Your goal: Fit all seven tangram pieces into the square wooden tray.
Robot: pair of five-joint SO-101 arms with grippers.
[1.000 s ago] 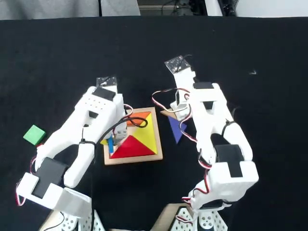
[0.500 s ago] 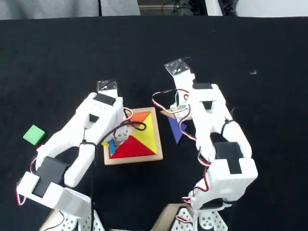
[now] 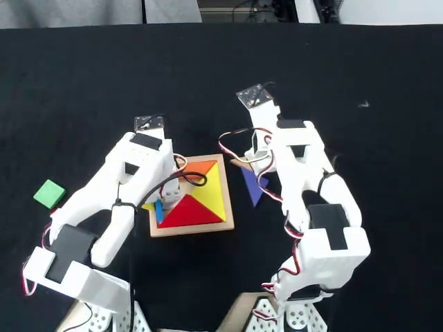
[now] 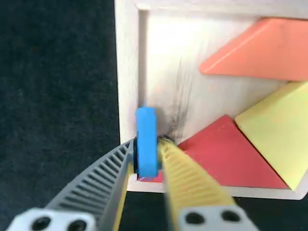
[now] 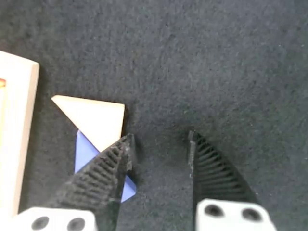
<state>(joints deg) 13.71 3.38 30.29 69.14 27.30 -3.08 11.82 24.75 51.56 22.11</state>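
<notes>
The square wooden tray (image 3: 225, 223) (image 4: 126, 72) lies between the arms with a red triangle (image 3: 192, 213) (image 4: 226, 159), a yellow triangle (image 3: 210, 197) (image 4: 274, 134) and an orange piece (image 3: 202, 167) (image 4: 260, 50) in it. My left gripper (image 4: 148, 153) is shut on a blue piece (image 4: 146, 144) (image 3: 159, 209), held on edge in the tray's corner beside the red triangle. My right gripper (image 5: 159, 147) stands open over the black cloth, beside a cream triangle (image 5: 94, 118) that overlaps a purple piece (image 5: 86, 154) (image 3: 253, 185) just outside the tray (image 5: 17, 134).
A green square piece (image 3: 49, 194) lies alone on the black cloth far to the left of the tray. Red and black cables (image 3: 239, 138) loop off the right arm above the tray's far corner.
The left arm has barely moved over the tray while still holding the blue piece. The right arm has barely moved.
</notes>
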